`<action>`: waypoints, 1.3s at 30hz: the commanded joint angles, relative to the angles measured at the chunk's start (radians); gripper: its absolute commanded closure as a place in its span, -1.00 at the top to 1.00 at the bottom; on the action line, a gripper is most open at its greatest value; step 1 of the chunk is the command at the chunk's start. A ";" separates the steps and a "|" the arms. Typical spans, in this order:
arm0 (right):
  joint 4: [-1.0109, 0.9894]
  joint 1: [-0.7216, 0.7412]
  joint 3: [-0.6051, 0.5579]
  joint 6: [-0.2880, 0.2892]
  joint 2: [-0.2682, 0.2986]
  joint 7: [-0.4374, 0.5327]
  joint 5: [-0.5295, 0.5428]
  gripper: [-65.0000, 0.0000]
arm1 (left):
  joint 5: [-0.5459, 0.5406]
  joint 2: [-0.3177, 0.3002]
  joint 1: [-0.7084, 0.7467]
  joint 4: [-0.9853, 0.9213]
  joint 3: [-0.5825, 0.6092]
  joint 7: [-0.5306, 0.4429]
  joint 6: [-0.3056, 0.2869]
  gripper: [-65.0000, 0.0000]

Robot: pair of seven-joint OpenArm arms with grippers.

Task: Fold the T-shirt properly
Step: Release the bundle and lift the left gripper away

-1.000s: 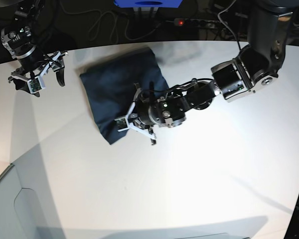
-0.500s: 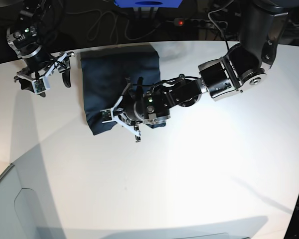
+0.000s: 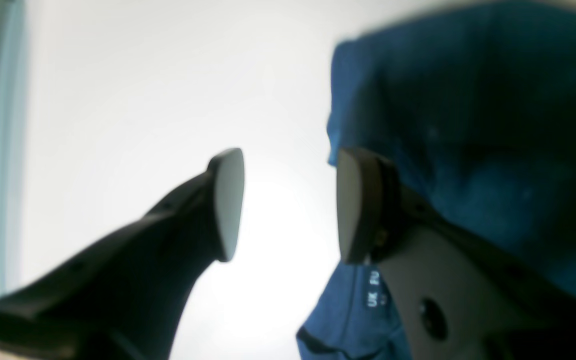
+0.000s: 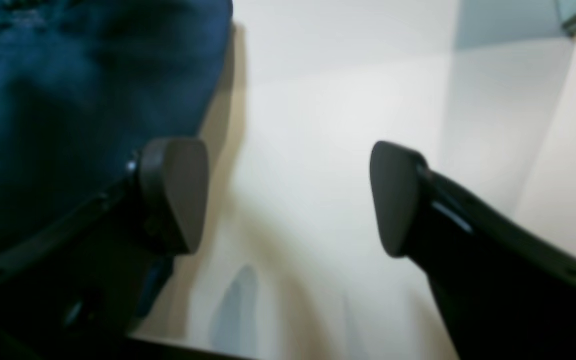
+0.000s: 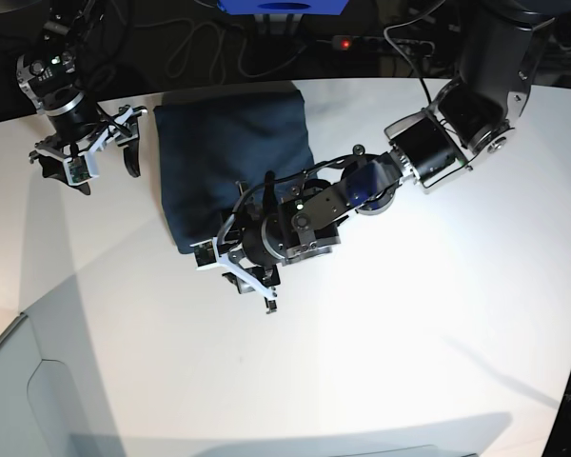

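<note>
Base view shows the T-shirt (image 5: 230,162) folded into a dark navy rectangle on the white table (image 5: 409,314). It lies near the two hands: the right hand (image 5: 84,157) sits just off one side edge of the cloth, and the left hand (image 5: 240,268) is at the corner of the cloth farthest from its own arm's base.

Left hand: its fingers are spread apart with bare table showing in the gap between them. In the left wrist view one pad (image 3: 355,205) stands right against the edge of the blue fabric (image 3: 468,125), while the other pad (image 3: 228,200) is over plain table, away from the cloth. Nothing is pinched between them. A fold of fabric with small white printed letters (image 3: 373,292) shows just below the pad next to the cloth.

Right hand: its fingers are spread wide and hold nothing. In the right wrist view one pad (image 4: 178,192) lies close to the shirt's edge (image 4: 68,100), whose shadow falls on the table beside it; whether it touches the cloth I cannot tell. The other pad (image 4: 393,197) is over bare table, well clear of the fabric.

Both wrist views are blurred, so finer folds in the cloth cannot be made out.
</note>
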 commanded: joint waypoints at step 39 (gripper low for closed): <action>-0.176 -0.134 -0.402 0.015 -0.049 0.042 0.015 -1.00 | 0.078 -0.202 0.673 0.282 -1.174 -0.013 0.002 -0.13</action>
